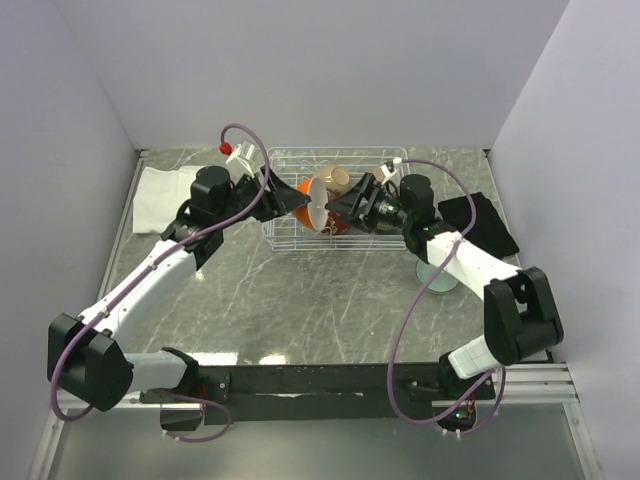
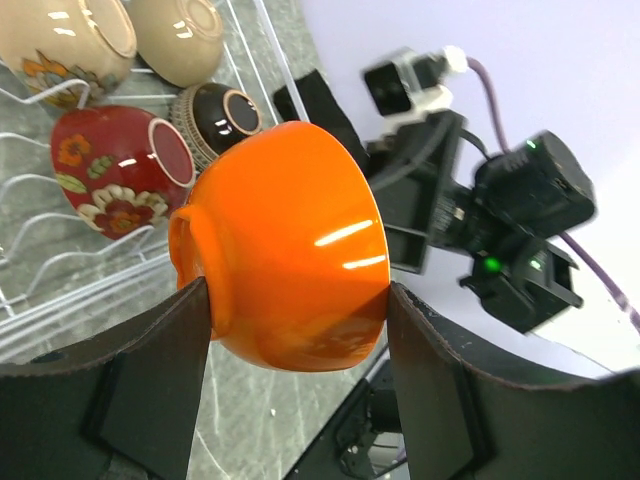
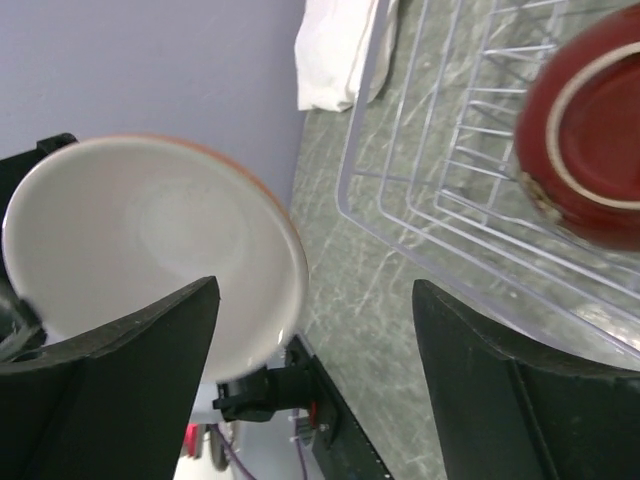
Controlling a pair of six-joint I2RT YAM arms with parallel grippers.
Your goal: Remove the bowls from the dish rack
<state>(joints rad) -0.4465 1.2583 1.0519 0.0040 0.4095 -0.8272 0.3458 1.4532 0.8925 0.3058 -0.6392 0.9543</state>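
- Left gripper (image 2: pixel 297 300) is clamped on the orange bowl (image 2: pixel 290 250). Its dark pads (image 2: pixel 150 390) press opposite sides, and the bowl is tipped on its side in the air.
- Right gripper (image 3: pixel 315 290) stands with its jaws wide and nothing between them. The orange bowl's white inside (image 3: pixel 150 240) faces it from just ahead, toward one finger (image 3: pixel 130 370). This looks like a handover being lined up, but that is only my reading.
- Beyond the left gripper the rack (image 2: pixel 60 290) holds four bowls on their sides among the tines.
  - The red bowl (image 2: pixel 115 170) is nearest.
  - The black bowl (image 2: pixel 215 115) is just behind it.
  - Two tan bowls (image 2: pixel 60 40) are farthest.
- From above, the orange bowl (image 1: pixel 305 205) hangs between the two grippers over the rack's front left part (image 1: pixel 290 240).
- Under the right forearm, outside the rack, a pale round thing sits on the table. It is likely the green bowl (image 1: pixel 440 282), but it is half hidden.
- Progress, as I judge it:
  - One bowl is already set down.
  - The orange one is lifted but not yet placed.
  - Four are left in the rack, so the task is under halfway done.
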